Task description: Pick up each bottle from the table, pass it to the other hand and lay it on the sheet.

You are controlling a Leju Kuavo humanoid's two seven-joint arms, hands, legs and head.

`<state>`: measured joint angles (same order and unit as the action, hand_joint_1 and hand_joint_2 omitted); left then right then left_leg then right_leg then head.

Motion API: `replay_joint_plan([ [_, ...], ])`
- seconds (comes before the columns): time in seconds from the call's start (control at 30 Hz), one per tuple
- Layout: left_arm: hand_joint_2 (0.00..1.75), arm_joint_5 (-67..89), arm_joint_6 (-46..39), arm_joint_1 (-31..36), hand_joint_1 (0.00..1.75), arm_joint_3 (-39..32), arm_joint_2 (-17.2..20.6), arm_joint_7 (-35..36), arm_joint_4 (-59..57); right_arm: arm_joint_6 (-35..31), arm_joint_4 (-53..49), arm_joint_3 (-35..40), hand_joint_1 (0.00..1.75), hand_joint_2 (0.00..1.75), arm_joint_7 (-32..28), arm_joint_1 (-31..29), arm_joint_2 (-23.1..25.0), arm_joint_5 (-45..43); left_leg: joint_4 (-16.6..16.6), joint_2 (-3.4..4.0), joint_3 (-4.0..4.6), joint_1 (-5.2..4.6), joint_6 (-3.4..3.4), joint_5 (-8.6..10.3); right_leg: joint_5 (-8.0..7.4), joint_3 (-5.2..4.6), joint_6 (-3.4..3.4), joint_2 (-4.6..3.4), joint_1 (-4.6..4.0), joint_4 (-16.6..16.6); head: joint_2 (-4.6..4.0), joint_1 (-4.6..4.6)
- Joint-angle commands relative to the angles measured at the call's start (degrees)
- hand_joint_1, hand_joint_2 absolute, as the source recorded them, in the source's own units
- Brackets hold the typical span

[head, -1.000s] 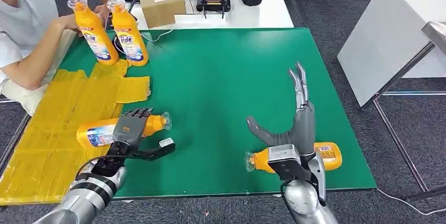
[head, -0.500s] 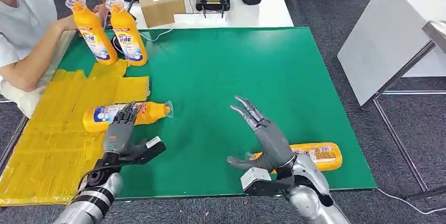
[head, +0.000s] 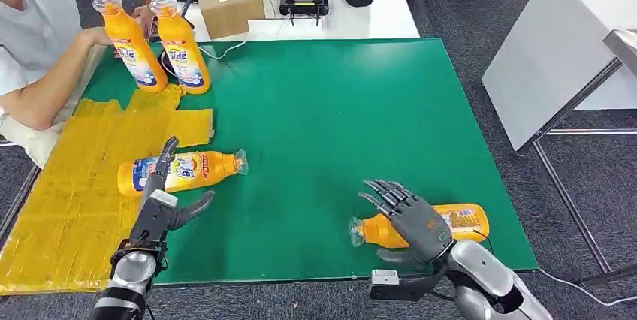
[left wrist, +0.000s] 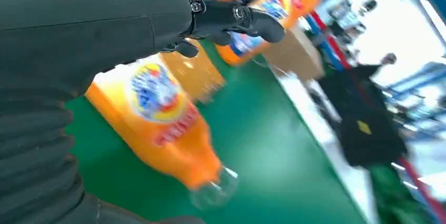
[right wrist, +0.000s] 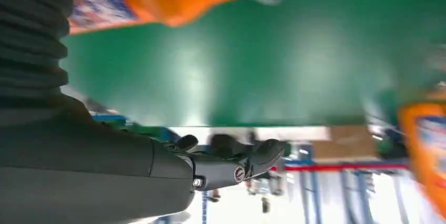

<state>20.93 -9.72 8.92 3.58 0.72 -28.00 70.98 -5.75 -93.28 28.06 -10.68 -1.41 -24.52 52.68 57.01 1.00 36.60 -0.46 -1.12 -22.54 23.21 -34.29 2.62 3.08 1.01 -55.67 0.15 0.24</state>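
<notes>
Bottle, left: orange plastic detergent bottle [head: 180, 171] lying half on yellow sheet [head: 67, 185], cap right.
Bottle, right: second orange bottle [head: 458, 222] lying near edge of green table [head: 330, 110].
Left hand [head: 158, 207]: fingers apart, holding nothing, just near of left bottle.
Right hand [head: 409, 218]: fingers spread over right bottle, grip cannot be told.

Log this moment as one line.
left hand: open, beside laid bottle | right hand: open, over second bottle

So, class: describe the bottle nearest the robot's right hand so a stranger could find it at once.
Start at the green table and go to its near right corner. An orange bottle lies there on its side, partly behind the right hand. It alone lies far from the yellow sheet.
</notes>
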Motion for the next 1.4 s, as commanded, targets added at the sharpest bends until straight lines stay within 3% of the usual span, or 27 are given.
replay_joint_plan([
  [0.03, 1.75, -5.66, 7.83, -7.24, 0.0, 1.71, -0.88, -0.33, 15.58, -1.71, 16.29, -10.05, 0.0, 1.75, 11.84, -1.63, 6.06, 4.82, -0.01, 0.05, -0.36, 0.16, 0.12, -0.18, 0.09, 0.38, -0.13, -0.34, -0.11, 0.13, 0.0, -0.04],
  [0.3, 1.75, -8.51, 10.53, -7.02, 0.0, 3.68, -1.2, -2.36, 16.45, -1.6, 25.12, -14.2, 0.0, 1.75, 13.1, -4.58, 8.51, 7.06, -0.04, 0.04, -0.19, 0.1, 0.07, -0.07, 0.02, 0.21, -0.07, -0.21, -0.07, 0.11, 0.0, -0.02],
  [0.83, 1.75, -8.56, 10.73, -7.14, 0.0, 4.22, -1.17, -2.83, 16.7, -0.66, 25.46, -14.73, 0.0, 1.75, 12.54, -4.61, 8.73, 5.89, -0.03, 0.01, -0.15, 0.07, 0.06, -0.04, 0.01, 0.14, -0.05, -0.14, -0.05, 0.07, 0.0, -0.02],
  [1.17, 1.75, -9.01, 10.82, -4.92, 0.0, 7.31, -1.53, -3.0, 15.19, 2.56, 36.76, -11.39, 0.0, 1.75, 10.59, -9.88, 9.42, 6.32, -0.04, -0.02, -0.38, 0.15, 0.1, -0.09, 0.04, 0.4, -0.1, -0.23, -0.1, 0.13, 0.0, -0.02],
  [1.2, 1.75, -9.18, 10.77, -4.71, 0.0, 7.42, -1.63, -2.98, 14.89, 2.32, 37.64, -10.87, 0.38, 1.75, 10.89, -10.24, 9.47, 6.84, -0.04, -0.02, -0.31, 0.12, 0.08, -0.05, 0.01, 0.32, -0.08, -0.17, -0.08, 0.12, 0.0, -0.02],
  [1.23, 1.75, -9.32, 10.66, -4.55, 0.0, 7.38, -1.74, -2.94, 14.65, 2.44, 38.16, -10.69, 1.71, 1.75, 10.83, -10.43, 9.55, 6.88, -0.05, -0.01, -0.42, 0.14, 0.1, -0.08, 0.03, 0.43, -0.1, -0.23, -0.09, 0.14, 0.0, -0.02],
  [1.4, 1.75, -10.22, 10.56, -4.63, 0.0, 7.5, -1.92, -2.59, 14.25, 2.43, 38.15, -9.24, 1.75, 1.75, 11.21, -10.87, 9.13, 7.33, -0.06, -0.04, -0.54, 0.12, 0.08, -0.04, 0.04, 0.52, -0.09, -0.11, -0.07, 0.14, 0.0, 0.0],
])
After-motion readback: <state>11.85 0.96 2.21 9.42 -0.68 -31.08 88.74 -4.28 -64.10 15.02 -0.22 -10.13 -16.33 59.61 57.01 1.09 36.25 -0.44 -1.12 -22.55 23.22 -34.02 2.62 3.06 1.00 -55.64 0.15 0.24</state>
